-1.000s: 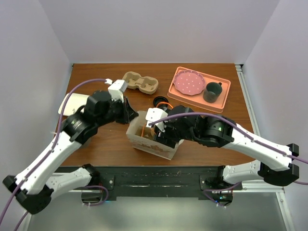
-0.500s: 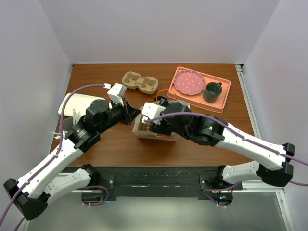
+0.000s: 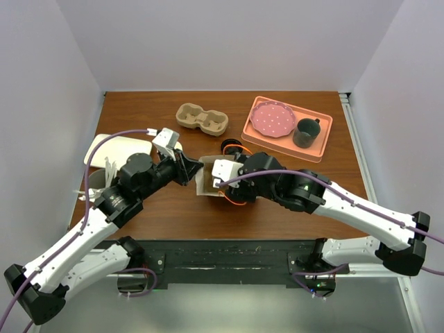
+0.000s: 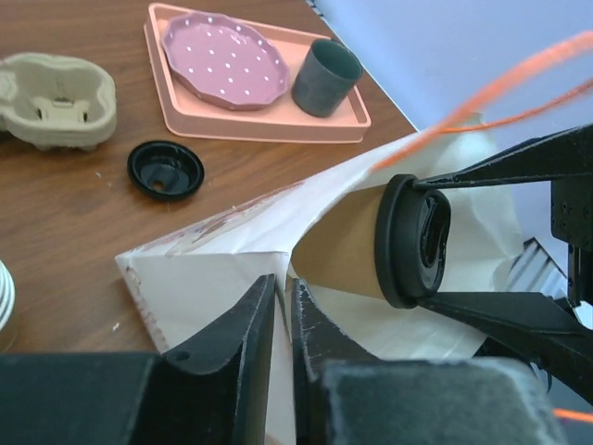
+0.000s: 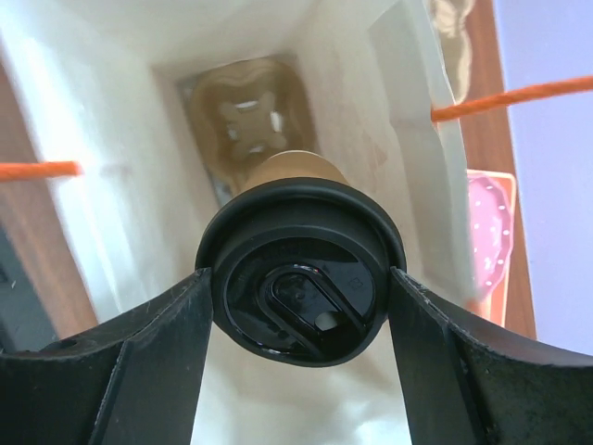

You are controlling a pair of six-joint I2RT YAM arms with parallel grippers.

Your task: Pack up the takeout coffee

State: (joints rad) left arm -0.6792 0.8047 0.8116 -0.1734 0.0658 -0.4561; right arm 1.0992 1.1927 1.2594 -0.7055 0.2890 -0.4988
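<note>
The takeout coffee (image 4: 347,243), tan with a black lid (image 5: 301,269), lies sideways inside the mouth of a white paper bag (image 3: 206,182) with orange handles. My right gripper (image 5: 301,278) is shut on the cup's lid, one finger (image 5: 139,362) on each side, and reaches into the bag (image 5: 111,139). My left gripper (image 4: 283,287) is shut on the bag's paper edge (image 4: 208,278) and holds it at the left (image 3: 189,168). A brown pulp shape (image 5: 243,111) shows at the bag's bottom. In the top view the cup is hidden by the right gripper (image 3: 225,186).
A brown pulp two-cup carrier (image 3: 202,118) sits at the back. A peach tray (image 3: 277,144) holds a pink dotted plate (image 3: 272,118) and a dark mug (image 3: 306,132). A loose black lid (image 3: 230,147) lies beside the bag. White cups (image 3: 97,182) stand at the left.
The bag still stands upright and has shifted toward the back left. My right gripper has moved with the cup into its mouth; my left gripper stayed at the bag's edge.
</note>
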